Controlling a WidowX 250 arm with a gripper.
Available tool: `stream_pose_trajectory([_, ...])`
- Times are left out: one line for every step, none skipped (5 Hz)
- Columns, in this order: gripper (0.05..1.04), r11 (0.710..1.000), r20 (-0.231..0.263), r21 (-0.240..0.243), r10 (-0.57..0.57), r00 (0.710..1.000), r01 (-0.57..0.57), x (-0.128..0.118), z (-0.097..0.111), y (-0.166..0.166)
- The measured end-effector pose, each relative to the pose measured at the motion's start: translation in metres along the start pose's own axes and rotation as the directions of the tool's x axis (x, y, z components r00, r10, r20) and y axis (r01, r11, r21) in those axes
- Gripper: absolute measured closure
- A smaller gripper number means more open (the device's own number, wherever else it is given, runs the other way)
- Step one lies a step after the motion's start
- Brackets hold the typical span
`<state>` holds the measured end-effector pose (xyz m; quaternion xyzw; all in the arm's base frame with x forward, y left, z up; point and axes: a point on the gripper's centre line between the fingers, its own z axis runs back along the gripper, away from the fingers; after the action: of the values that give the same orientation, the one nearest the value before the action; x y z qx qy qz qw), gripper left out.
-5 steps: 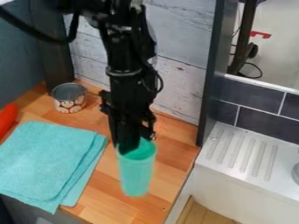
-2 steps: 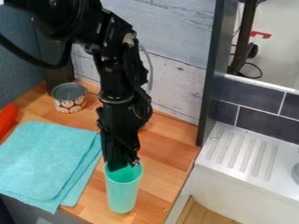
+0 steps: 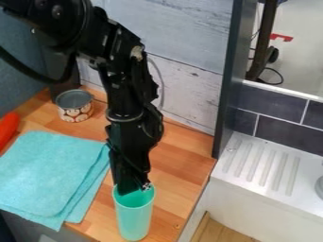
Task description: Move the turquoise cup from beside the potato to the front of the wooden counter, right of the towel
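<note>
On the left of the frame lies a folded turquoise cloth. Above it there is a patterned tin can. At the left edge is a red object.

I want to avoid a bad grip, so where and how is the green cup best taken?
Probably at the rim of the green cup, from above, pinching its wall from inside and outside: the open mouth faces up, and the wall looks thin.

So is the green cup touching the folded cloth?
Apart. In the camera view, a strip of bare wooden counter shows between the green cup and the nearest edge of the folded cloth.
</note>
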<state>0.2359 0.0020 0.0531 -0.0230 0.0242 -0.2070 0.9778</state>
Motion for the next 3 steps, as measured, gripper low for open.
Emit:
stream_pose_trajectory([0.984, 1.0, -0.017, -0.01, 0.024, 1.0, -0.024, -0.002, -0.001, -0.001])
stream_pose_trajectory([0.788, 0.999, -0.035, -0.031, 0.028, 0.999, -0.029, -0.005, -0.001, -0.005])
stream_pose_trajectory([0.51, 1.0, 0.029, -0.01, 0.021, 0.999, -0.021, -0.002, 0.019, -0.006])
